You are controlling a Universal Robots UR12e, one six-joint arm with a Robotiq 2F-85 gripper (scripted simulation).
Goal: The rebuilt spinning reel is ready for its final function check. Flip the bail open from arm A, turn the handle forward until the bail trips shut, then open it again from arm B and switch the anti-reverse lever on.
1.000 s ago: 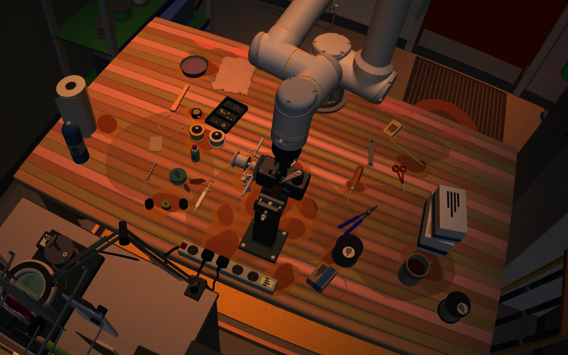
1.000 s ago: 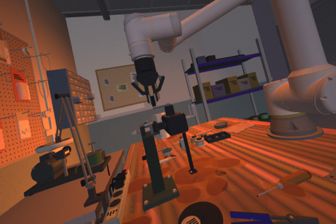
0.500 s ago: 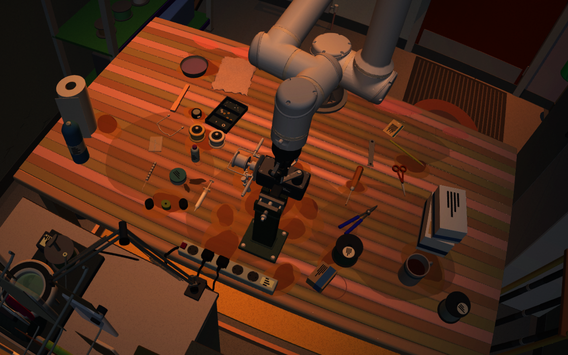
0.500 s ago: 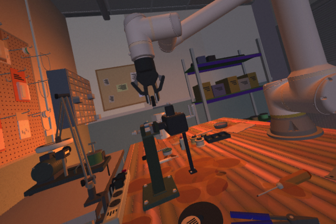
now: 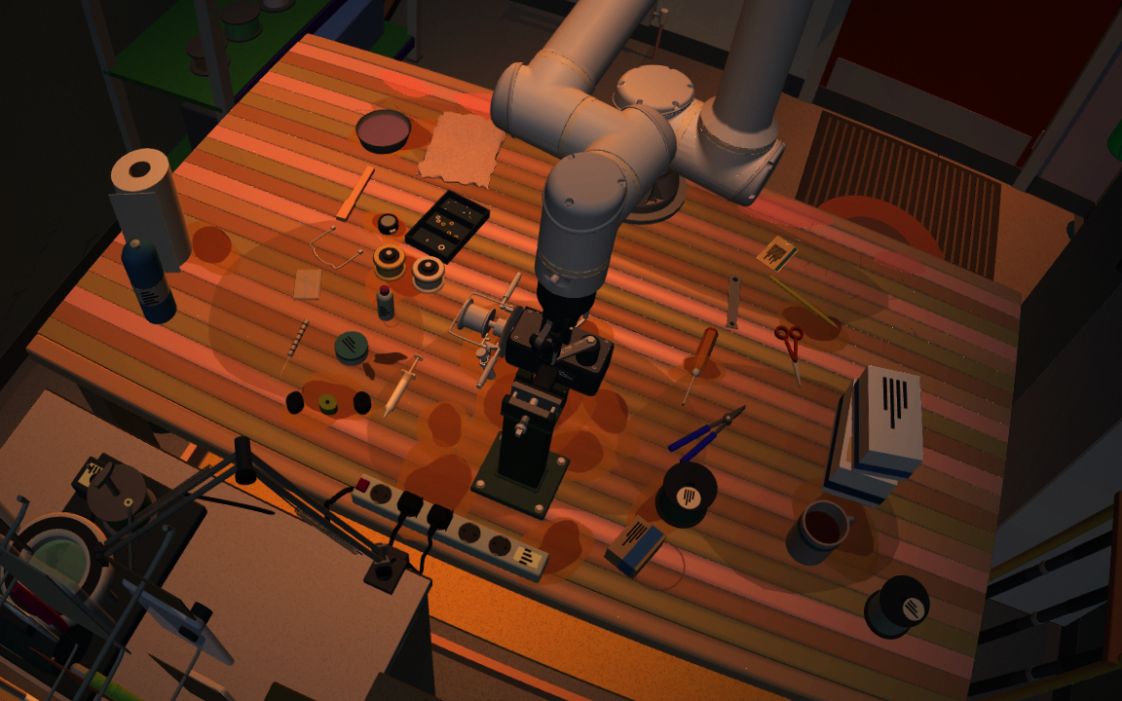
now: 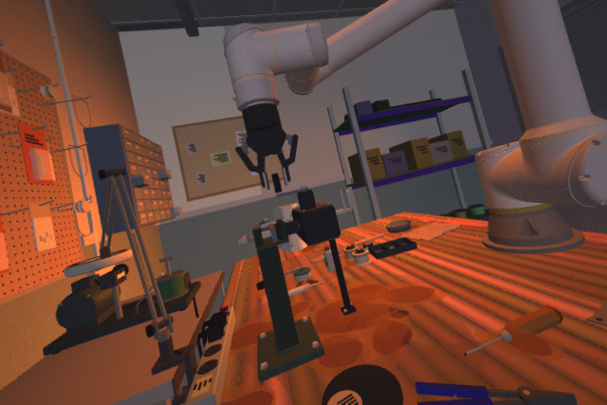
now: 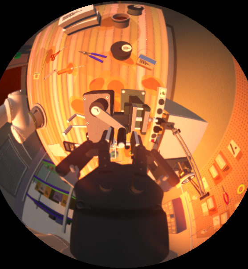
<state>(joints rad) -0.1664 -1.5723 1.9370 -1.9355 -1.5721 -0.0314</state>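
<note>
My gripper hangs just above the spinning reel, open around the dark knob at the end of the reel's handle, and it grips nothing. The reel's black body is clamped on a dark post stand near the bench's front edge. The grey crank arm runs from the hub on the reel's side plate to the knob. The spool and the thin wire bail point toward the left of the bench. I cannot make out the anti-reverse lever.
Behind the bench stands a shelf of boxes, and the arm's base is on the bench at its back edge. A power strip lies at the front edge. A screwdriver, pliers, a tape roll and a mug lie to the right, small spools and a syringe to the left.
</note>
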